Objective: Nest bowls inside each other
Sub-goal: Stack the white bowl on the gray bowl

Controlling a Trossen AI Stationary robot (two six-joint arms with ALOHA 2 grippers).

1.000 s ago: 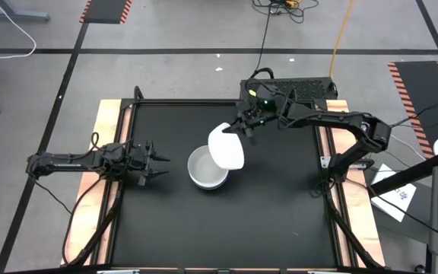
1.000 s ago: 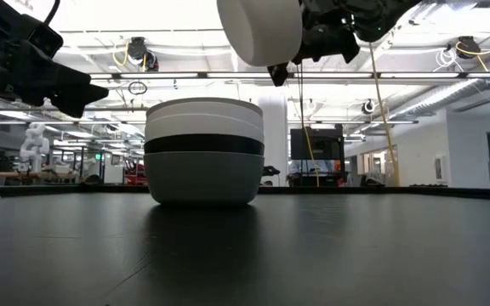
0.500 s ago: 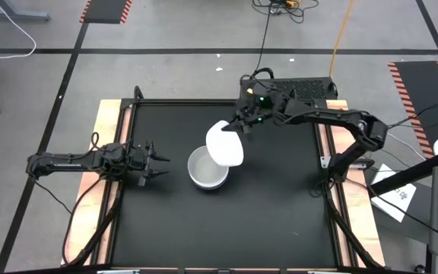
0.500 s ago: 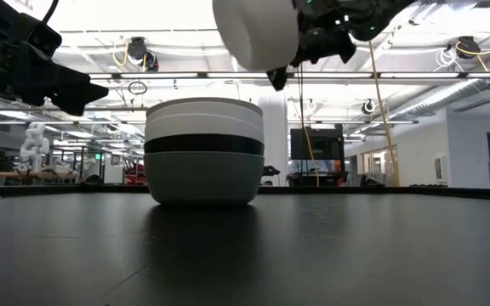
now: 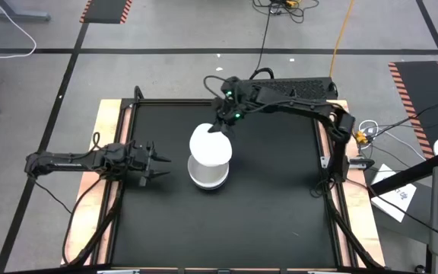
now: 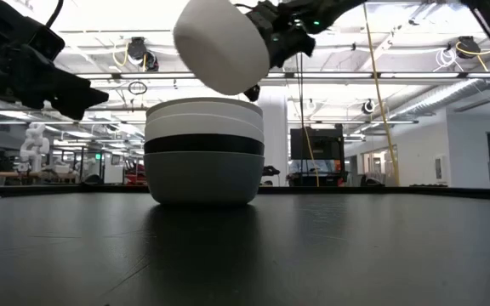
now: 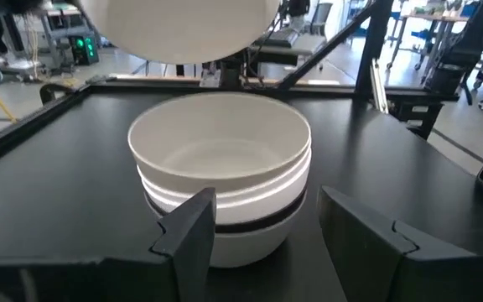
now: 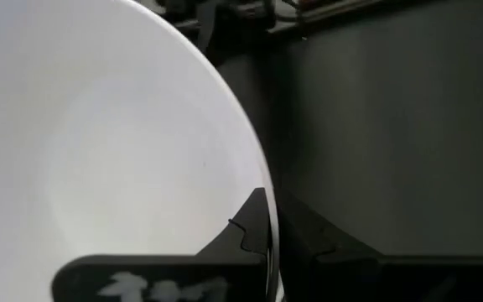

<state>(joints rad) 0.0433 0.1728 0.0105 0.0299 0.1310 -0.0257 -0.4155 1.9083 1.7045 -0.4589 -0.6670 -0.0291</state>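
A stack of nested bowls [image 5: 207, 176] [image 6: 204, 153] [image 7: 220, 168] stands mid-table: a pale grey bowl at the bottom rests on the black table top, with a black one and then white ones in it. My right gripper [image 5: 223, 126] [image 8: 268, 214] is shut on another white bowl [image 5: 210, 144] [image 6: 221, 44] [image 8: 99, 143] in the air just above the stack. My left gripper [image 5: 157, 161] [image 7: 267, 222] is open and hovers left of the stack, pointing at it. My right gripper pinches the white bowl's rim [image 8: 267, 197] on the bowl's far-right side, one finger [image 8: 241, 239] inside the bowl and one [image 8: 313, 243] outside. The fingers slant down from the table's far right. The bowl is lifted clear and tilted over the stack.
A raised frame [image 5: 128, 106] and wooden strips [image 5: 105, 122] border the black table top [image 5: 280, 198]. A black box with cables [image 5: 303, 87] sits behind the far edge. Open table lies near and right of the stack.
My right gripper has moved toward the table's left and slightly down, carrying the white bowl from right of the stack to above it. The bowl has become less tilted on the way. The stack and my left arm have kept still.
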